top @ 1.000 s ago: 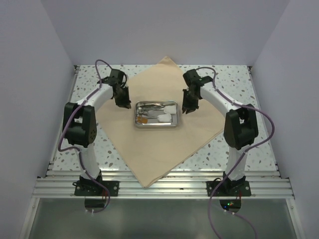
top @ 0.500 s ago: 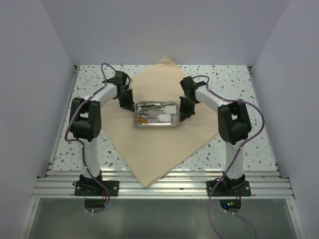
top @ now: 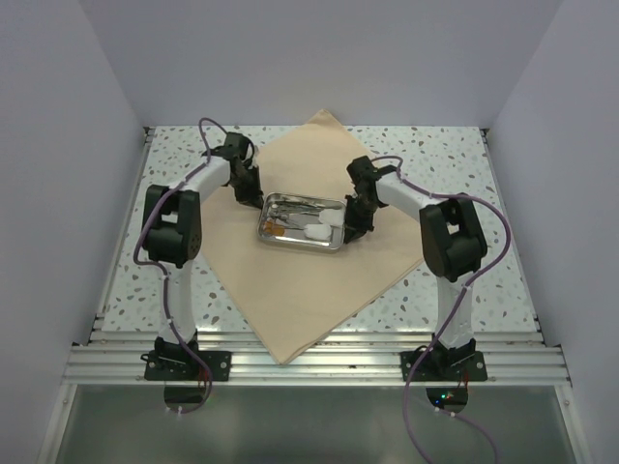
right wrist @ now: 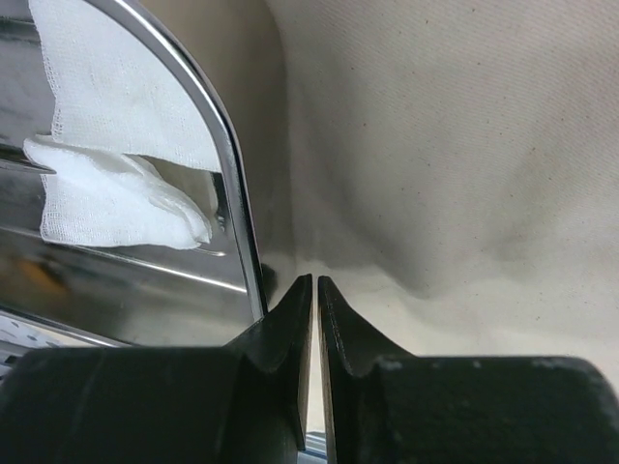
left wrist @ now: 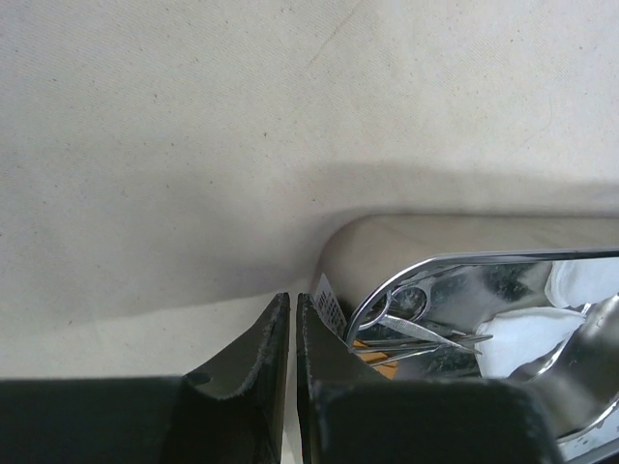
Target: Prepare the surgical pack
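Observation:
The surgical pack's tan cloth [top: 309,290] lies as a diamond on the table, with a small steel tray [top: 295,196] on its middle. The tray holds scissors [left wrist: 416,319], forceps and white gauze [right wrist: 106,184], and sits slightly skewed. My left gripper [top: 253,198] [left wrist: 293,298] is shut at the tray's left end, its right finger against the rim [left wrist: 503,259]. At the opposite end, my right gripper [top: 353,227] [right wrist: 315,280] is also shut, its left finger against the rim [right wrist: 227,164]. Only cloth shows through each jaw slit.
The speckled table [top: 455,164] borders the cloth on all sides. Grey walls close in left, right and behind. An aluminium rail [top: 309,362] with both arm bases runs along the near edge.
Both jaws closed from partly open. Both arms moved inward and down onto the tray's ends, and the tray has turned slightly askew on the cloth.

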Motion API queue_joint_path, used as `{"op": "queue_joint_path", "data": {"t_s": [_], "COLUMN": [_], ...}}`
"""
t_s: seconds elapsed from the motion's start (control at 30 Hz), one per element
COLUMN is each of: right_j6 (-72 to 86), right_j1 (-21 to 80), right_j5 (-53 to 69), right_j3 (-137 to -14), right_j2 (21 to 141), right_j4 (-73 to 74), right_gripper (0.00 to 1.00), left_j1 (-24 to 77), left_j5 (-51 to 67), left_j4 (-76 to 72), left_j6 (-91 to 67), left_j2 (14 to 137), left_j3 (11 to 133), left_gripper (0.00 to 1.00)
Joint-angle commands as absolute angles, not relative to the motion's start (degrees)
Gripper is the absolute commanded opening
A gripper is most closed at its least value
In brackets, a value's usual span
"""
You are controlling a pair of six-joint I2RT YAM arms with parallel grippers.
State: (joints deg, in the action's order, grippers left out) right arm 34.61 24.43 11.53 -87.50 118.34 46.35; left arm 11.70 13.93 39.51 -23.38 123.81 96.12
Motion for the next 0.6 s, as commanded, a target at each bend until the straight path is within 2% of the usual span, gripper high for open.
{"op": "queue_joint_path", "data": {"t_s": [0.0, 0.57], "right_j6": [35.34, 26.90], "right_j1": [25.14, 24.26], "right_j5": [13.71, 4.57], "right_j3": [-88.94, -100.89], "right_j2": [115.75, 122.51], "right_j4": [45.08, 53.00], "right_gripper": [0.11, 0.12], "left_j1": [12.13, 9.32], "left_j5": [16.96, 14.85], "left_j4": [39.46, 38.67], "left_j6": [-24.00, -23.20], "left_j2": [124.72, 121.12], "left_j3": [99.31, 93.78], "left_gripper": [0.11, 0.18]}}
